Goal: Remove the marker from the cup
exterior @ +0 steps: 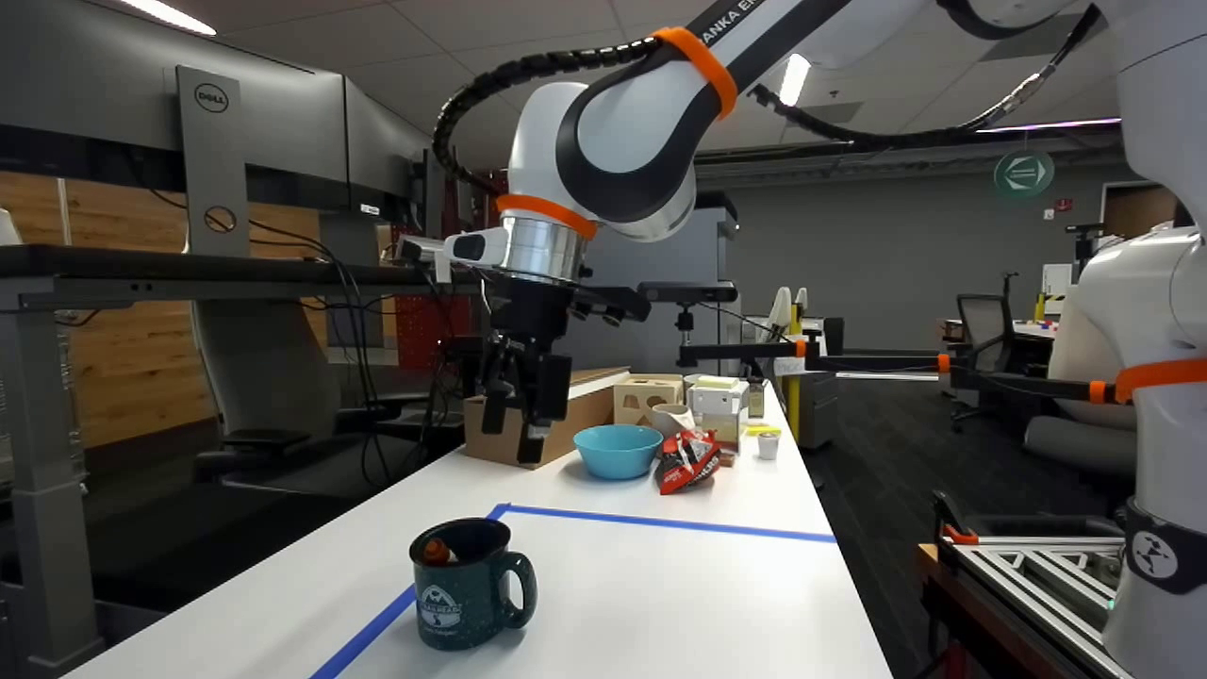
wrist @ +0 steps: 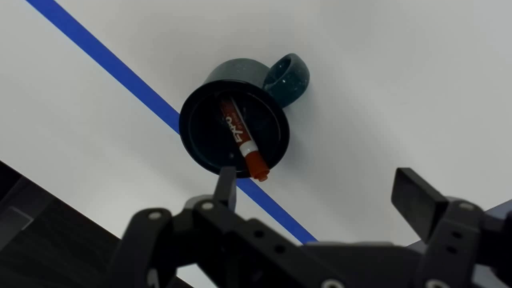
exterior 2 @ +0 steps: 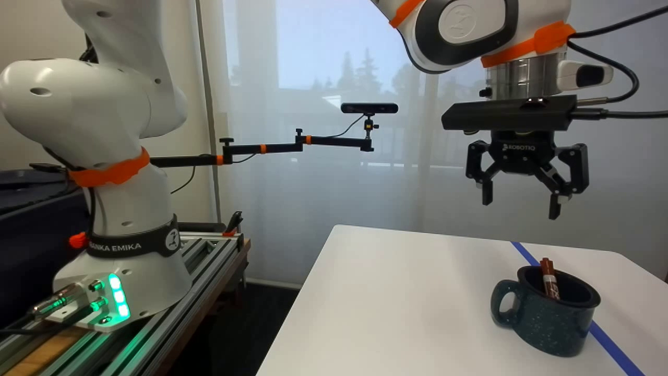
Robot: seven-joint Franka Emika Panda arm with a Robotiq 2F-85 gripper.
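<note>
The cup, a dark teal mug with a loop handle, stands upright on the white table in both exterior views point(exterior: 471, 608) point(exterior 2: 553, 331) and in the wrist view point(wrist: 236, 71). The marker, reddish-brown with a white band and an orange-red cap, leans inside the cup, cap end up at the rim, in both exterior views point(exterior: 436, 552) point(exterior 2: 550, 282) and in the wrist view point(wrist: 239, 132). My gripper is open and empty, well above the table and cup, in both exterior views point(exterior: 516, 434) point(exterior 2: 521, 208). In the wrist view its spread fingers point(wrist: 316, 180) lie below and right of the cup.
Blue tape point(exterior: 660, 521) marks the table point(exterior 2: 407, 303) and passes by the cup. A light-blue bowl point(exterior: 618, 453), a red bag point(exterior: 690, 462), a cardboard box point(exterior: 509, 434) and other items stand farther along. The table edge runs near the cup.
</note>
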